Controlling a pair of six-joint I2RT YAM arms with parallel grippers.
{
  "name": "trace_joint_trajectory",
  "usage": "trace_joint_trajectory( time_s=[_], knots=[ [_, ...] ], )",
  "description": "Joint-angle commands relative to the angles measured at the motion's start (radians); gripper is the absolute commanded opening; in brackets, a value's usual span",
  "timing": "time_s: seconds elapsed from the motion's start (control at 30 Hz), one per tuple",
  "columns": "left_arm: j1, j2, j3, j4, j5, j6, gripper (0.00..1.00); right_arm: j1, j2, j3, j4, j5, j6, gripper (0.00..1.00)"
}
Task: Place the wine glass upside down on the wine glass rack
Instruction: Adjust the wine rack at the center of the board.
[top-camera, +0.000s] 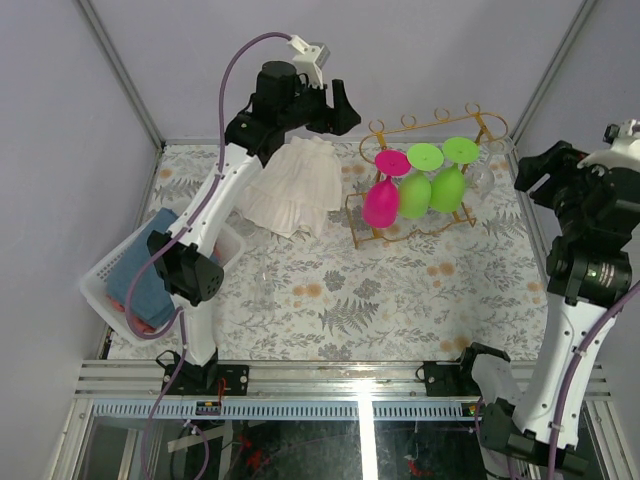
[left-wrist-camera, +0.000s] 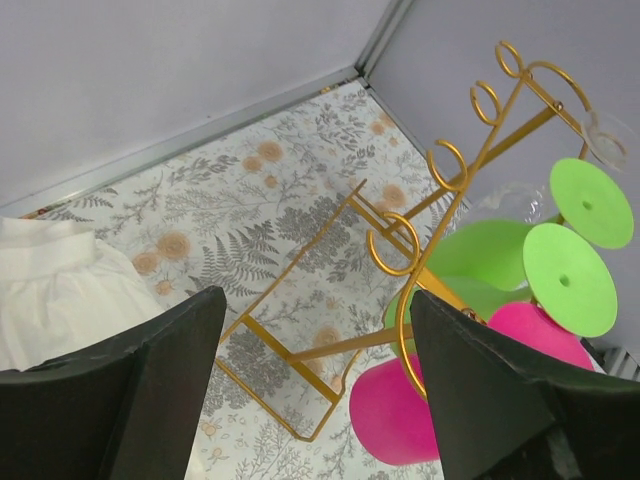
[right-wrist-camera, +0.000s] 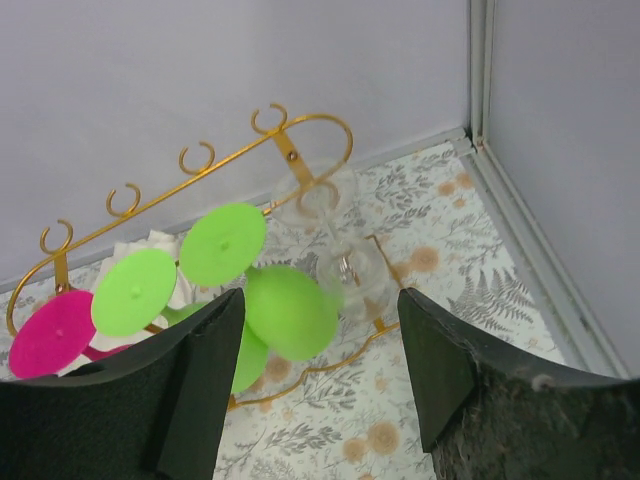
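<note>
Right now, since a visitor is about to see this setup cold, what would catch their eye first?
The gold wine glass rack at the far side of the table, right of centre. A pink glass and two green glasses hang upside down from it in a row, with a clear glass at the right end. Then the crumpled white cloth just left of the rack.

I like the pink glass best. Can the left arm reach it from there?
Probably yes. The left gripper hangs open near the rack, and the pink glass hangs at the end nearest it; the rack's thin wires and the next green glass crowd it.
</note>
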Motion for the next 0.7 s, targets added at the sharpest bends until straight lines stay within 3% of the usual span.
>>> trace_joint_trajectory(
  time_s=[0.0, 0.2, 0.33, 0.5, 0.67],
  knots=[
    [-0.012, -0.024, -0.039, 0.019, 0.07, 0.015, 0.73, 0.005, -0.077, -0.117, 0.024, -0.016, 0.084, 0.69],
    [-0.033, -0.034, -0.066, 0.006, 0.058, 0.032, 0.72, 0.006, -0.213, -0.326, -0.013, -0.059, 0.169, 0.65],
    [-0.033, -0.033, -0.066, 0.006, 0.042, 0.022, 0.68, 0.006, -0.288, -0.495, -0.047, -0.104, 0.239, 0.54],
    [-0.03, -0.057, -0.08, 0.03, -0.016, 0.008, 0.68, 0.006, -0.398, -0.712, 0.014, -0.128, 0.367, 0.42],
    [0.006, -0.11, -0.162, 0.101, -0.109, -0.054, 0.71, 0.005, -0.408, -0.862, 0.101, -0.134, 0.42, 0.41]
  ],
)
